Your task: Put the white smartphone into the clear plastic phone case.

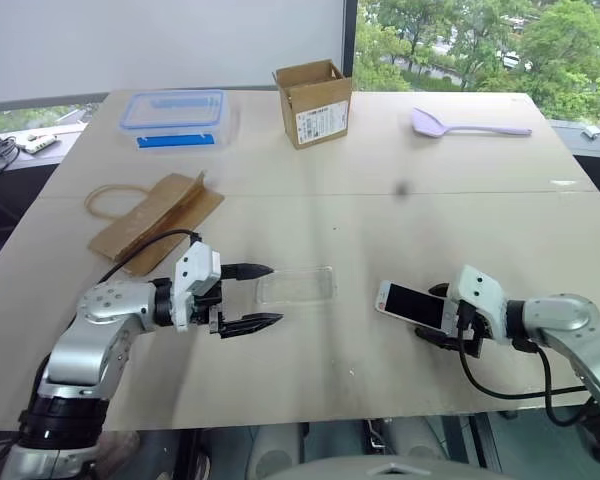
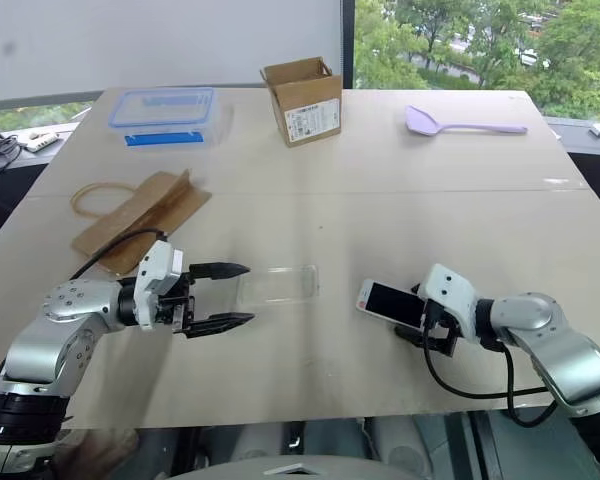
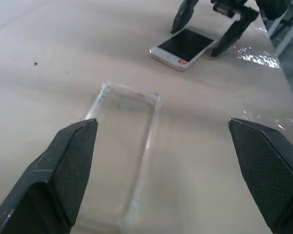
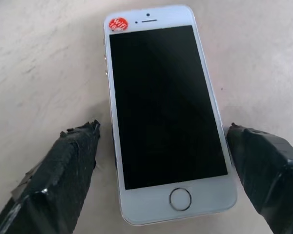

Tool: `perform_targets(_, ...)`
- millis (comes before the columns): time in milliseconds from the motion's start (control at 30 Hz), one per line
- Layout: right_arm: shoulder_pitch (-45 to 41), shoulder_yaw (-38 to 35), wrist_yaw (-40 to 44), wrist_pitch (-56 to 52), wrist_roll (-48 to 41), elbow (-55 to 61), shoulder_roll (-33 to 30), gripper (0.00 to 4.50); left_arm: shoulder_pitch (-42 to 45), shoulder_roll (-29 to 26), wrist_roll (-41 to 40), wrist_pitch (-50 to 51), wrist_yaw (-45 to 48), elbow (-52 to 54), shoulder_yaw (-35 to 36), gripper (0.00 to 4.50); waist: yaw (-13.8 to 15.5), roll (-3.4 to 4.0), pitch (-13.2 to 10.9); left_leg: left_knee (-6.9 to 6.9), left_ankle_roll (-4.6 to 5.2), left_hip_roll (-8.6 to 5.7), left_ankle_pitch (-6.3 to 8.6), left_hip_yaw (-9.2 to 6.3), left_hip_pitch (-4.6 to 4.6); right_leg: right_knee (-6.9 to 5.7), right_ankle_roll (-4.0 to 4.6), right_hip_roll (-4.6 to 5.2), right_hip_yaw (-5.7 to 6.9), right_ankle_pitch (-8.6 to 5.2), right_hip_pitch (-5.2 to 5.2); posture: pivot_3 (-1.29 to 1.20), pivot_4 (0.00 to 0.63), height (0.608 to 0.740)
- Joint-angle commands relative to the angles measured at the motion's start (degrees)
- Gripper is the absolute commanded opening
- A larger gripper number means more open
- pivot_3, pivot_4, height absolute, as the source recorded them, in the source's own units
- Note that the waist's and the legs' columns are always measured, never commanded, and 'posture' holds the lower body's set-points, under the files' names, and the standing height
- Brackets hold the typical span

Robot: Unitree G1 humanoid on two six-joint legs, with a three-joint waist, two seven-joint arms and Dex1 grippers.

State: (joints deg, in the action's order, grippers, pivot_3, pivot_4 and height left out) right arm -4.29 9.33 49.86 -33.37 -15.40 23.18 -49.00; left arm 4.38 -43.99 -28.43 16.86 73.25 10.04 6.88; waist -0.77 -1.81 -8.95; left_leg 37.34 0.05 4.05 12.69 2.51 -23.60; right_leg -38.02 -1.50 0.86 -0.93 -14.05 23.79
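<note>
Left eye view: my left hand (image 1: 261, 297) is hovering with its two black fingers spread wide, empty, tips just beside the near end of the clear plastic phone case (image 1: 296, 286), which is lying flat on the tabletop (image 1: 380, 210). Over on the other side, my right hand (image 4: 161, 146) is also standing wide open, a finger on either side of the white smartphone (image 4: 161, 107) without gripping it. The phone is lying screen up, dark, a red sticker by its top edge. Case and phone are sitting apart, side by side. Further back, a cardboard box (image 1: 314, 102), a blue-lidded clear container (image 1: 172, 113) and a lilac spatula (image 1: 458, 125) are resting.
</note>
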Motion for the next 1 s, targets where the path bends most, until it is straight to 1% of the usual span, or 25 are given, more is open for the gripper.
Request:
perform_targets(33, -0.6, 2.5, 1.1, 1.4, 3.0, -3.8, -0.4, 3.99, -2.5, -1.9, -4.9, -1.1, 3.2, 3.7, 4.8, 4.5, -0.2, -0.05, 0.0, 0.0, 0.0, 0.04, 0.0, 0.05, 0.04, 0.0, 0.03, 0.0, -0.03, 0.02, -0.01, 0.0, 0.15, 0.74)
perform_targets(67, -0.2, 2.5, 1.6, 1.4, 2.8, -3.8, -0.8, 3.87, -3.1, -2.3, -5.4, -1.3, 3.9, 3.8, 5.5, 4.5, -0.3, -0.06, 0.0, 0.0, 0.0, 0.07, 0.0, 0.12, 0.08, 0.0, 0.05, 0.0, -0.05, 0.04, -0.02, 0.0, 0.15, 0.74)
perform_targets(100, 0.0, 2.4, 1.9, 1.3, 2.6, -3.8, -1.0, 3.41, -3.5, -2.4, -5.5, -1.6, 4.0, 3.8, 5.8, 4.5, -0.1, -0.05, 0.0, 0.0, 0.0, 0.1, 0.0, 0.17, 0.14, -0.01, 0.07, -0.01, -0.06, 0.05, -0.04, 0.0, 0.15, 0.74)
perform_targets(133, 0.2, 2.2, 2.1, 1.4, 2.4, -3.7, -1.0, 3.13, -3.8, -2.4, -5.5, -1.8, 3.8, 3.8, 6.1, 4.5, 0.0, -0.05, 0.0, -0.02, -0.01, 0.11, 0.0, 0.18, 0.17, 0.0, 0.08, 0.0, -0.05, 0.05, -0.05, 0.0, 0.15, 0.74)
perform_targets(167, 0.3, 2.0, 2.3, 1.4, 2.3, -3.5, -1.1, 3.01, -4.1, -2.2, -5.7, -1.7, 3.4, 3.8, 6.4, 4.5, 0.0, -0.05, 0.0, -0.02, -0.01, 0.11, 0.0, 0.18, 0.17, 0.0, 0.08, 0.01, -0.05, 0.04, -0.05, 0.0, 0.15, 0.74)
perform_targets(233, -0.5, 0.7, 2.2, 1.8, 1.7, -2.9, -0.7, 2.99, -5.0, -1.6, -5.2, -1.9, 2.2, 3.7, 6.4, 4.5, 0.1, -0.05, 0.0, -0.02, -0.01, 0.11, 0.0, 0.2, 0.16, 0.01, 0.08, 0.03, -0.05, 0.04, -0.05, 0.0, 0.15, 0.74)
perform_targets(300, -2.7, -0.9, 1.9, 0.0, -0.6, -1.2, 0.6, 2.99, -5.9, -0.9, -4.0, -2.9, 0.7, 2.7, 6.3, 4.5, 0.0, -0.05, 0.0, -0.01, -0.01, 0.11, 0.0, 0.23, 0.16, 0.02, 0.07, 0.05, -0.08, 0.04, -0.05, 0.0, 0.15, 0.74)
perform_targets(433, -10.9, -0.2, 1.8, -4.3, -3.8, 2.7, 3.7, 2.98, -7.9, -0.5, -2.1, -4.8, -0.7, -1.1, 6.7, 4.5, -0.4, 0.13, -0.1, -0.02, -0.01, 0.11, 0.0, 0.31, 0.11, -0.03, 0.08, 0.01, -0.18, 0.06, 0.07, 0.0, 0.15, 0.74)
perform_targets(533, -23.1, 8.6, 2.5, -6.8, -1.2, 1.2, 10.1, 2.98, -10.5, -1.1, -0.7, -6.8, 0.5, -4.6, 6.8, 4.5, -0.9, 0.19, -0.1, -0.07, -0.01, 0.19, 0.0, 0.3, -0.04, -0.09, 0.11, -0.16, -0.21, 0.07, 0.35, 0.0, 0.15, 0.74)
perform_targets(633, -30.9, 16.8, 4.6, -6.5, 2.9, -4.2, 14.2, 2.98, -10.8, -1.1, -0.1, -8.1, 0.8, -6.1, 6.6, 4.5, -0.9, 0.17, -0.1, -0.21, -0.01, 0.23, 0.0, 0.22, -0.16, -0.12, 0.28, -0.25, -0.17, 0.17, 0.51, 0.0, 0.15, 0.74)
perform_targets(700, -34.9, 22.1, 6.2, -3.9, 6.9, -9.4, 15.8, 2.98, -10.1, -1.1, 0.4, -8.8, 0.5, -7.2, 6.5, 4.5, 0.1, 0.17, -0.1, -0.28, -0.01, 0.2, 0.01, 0.19, -0.24, -0.09, 0.4, -0.21, -0.1, 0.19, 0.54, 0.0, 0.15, 0.74)
perform_targets(800, -38.6, 27.0, 6.8, 0.2, 11.7, -17.2, 18.8, 2.98, -9.5, -0.8, 0.5, -9.3, -0.1, -8.0, 6.6, 4.5, 0.6, 0.18, -0.1, -0.26, -0.01, 0.09, 0.01, 0.32, -0.43, 0.01, 0.4, -0.02, -0.11, 0.17, 0.65, 0.0, 0.15, 0.74)
perform_targets(867, -39.5, 28.1, 7.0, 1.3, 12.7, -20.2, 21.4, 2.96, -9.6, -0.7, 0.6, -9.4, -0.4, -7.9, 6.5, 4.5, 0.3, 0.15, -0.1, -0.06, -0.01, 0.07, 0.01, 0.36, -0.8, 0.0, 0.37, 0.03, -0.12, 0.2, 0.92, 0.0, 0.15, 0.74)
perform_targets(1000, -39.8, 29.2, 8.2, 2.6, 14.5, -22.2, 24.1, 2.96, -10.6, -0.5, 0.3, -9.1, -1.4, -6.4, 6.7, 4.5, -0.4, 0.04, 0.0, -0.04, -0.01, 0.15, 0.01, 0.36, -0.68, -0.12, 0.22, -0.07, -0.12, 0.3, 0.92, 0.0, 0.15, 0.74)
